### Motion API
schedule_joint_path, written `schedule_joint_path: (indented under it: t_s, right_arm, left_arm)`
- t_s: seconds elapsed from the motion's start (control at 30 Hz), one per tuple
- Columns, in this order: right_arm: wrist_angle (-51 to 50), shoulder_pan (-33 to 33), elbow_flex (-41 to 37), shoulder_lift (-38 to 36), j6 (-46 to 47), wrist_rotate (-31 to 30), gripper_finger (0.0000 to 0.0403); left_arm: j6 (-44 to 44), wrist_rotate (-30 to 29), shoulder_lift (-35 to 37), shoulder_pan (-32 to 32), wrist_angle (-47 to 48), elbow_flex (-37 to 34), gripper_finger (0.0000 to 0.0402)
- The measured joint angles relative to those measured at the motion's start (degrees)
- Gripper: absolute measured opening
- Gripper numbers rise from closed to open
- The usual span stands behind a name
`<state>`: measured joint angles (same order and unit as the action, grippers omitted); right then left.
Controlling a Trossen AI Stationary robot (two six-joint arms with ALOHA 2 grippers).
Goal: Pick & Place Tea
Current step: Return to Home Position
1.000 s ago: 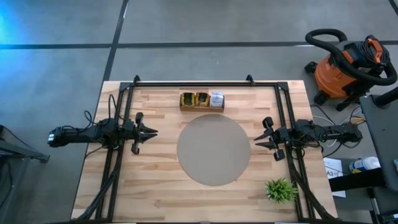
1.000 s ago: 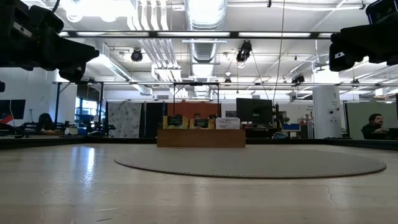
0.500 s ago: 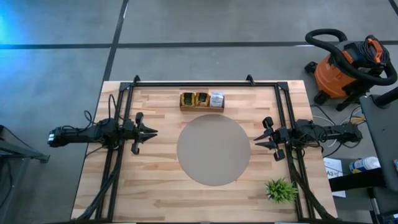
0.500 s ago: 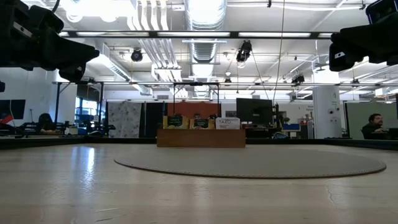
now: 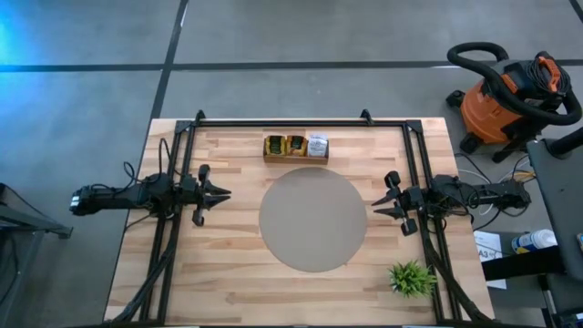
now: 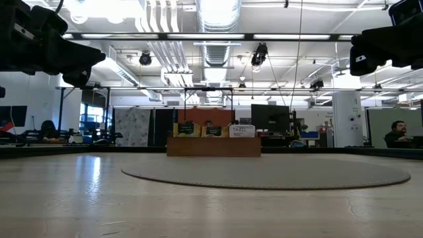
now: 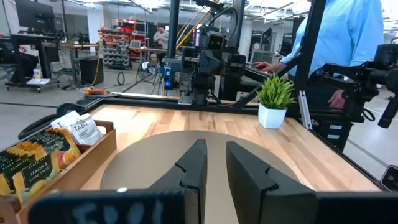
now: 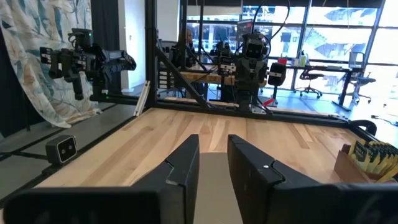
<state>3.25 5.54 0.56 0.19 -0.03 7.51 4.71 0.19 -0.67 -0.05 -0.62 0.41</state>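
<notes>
Nothing has shifted since the earlier frames: both my arms hang where they were, and the table looks the same.

My left pincer (image 5: 223, 193) hovers above the left side of the table (image 5: 228, 292), pointing inward at the round grey mat (image 5: 312, 219). Its fingers are drawn almost together, only a thin slit between them, and they grasp nothing. My right pincer (image 5: 375, 205) mirrors it from the right side, pointing at the mat from the other way. It too is nearly closed, with a narrow gap, and empty. The mat lies between the two, and both tips stop just short of its edge.

The tea (image 5: 295, 145) sits in the wooden tray (image 5: 296, 159), which stands just beyond the mat's far edge, near the back rail of the black frame (image 5: 282, 121). From above, yellow packets fill the left and middle compartments and white ones the right. My left wrist view shows the packets standing upright in the tray, a white one among them.

A small green plant (image 5: 411, 278) in a white pot stands at the near right corner, well apart from the tray. Off the table to the right is an orange shop vacuum (image 5: 501, 105). A person in a light blue shirt (image 7: 345, 37) stands beyond the table's edge behind the plant.
</notes>
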Motion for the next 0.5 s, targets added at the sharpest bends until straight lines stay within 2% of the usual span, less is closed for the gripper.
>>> schedule_joint_path:
  t_s: [0.3,0.5]
  right_arm:
    - [0.0,0.0,0.0,0.0,0.0,0.0,0.0068]
    - [0.0,0.0,0.0,0.0,0.0,0.0,0.0073]
  left_arm:
    - [0.0,0.0,0.0,0.0,0.0,0.0,0.0055]
    - [0.0,0.0,0.0,0.0,0.0,0.0,0.0055]
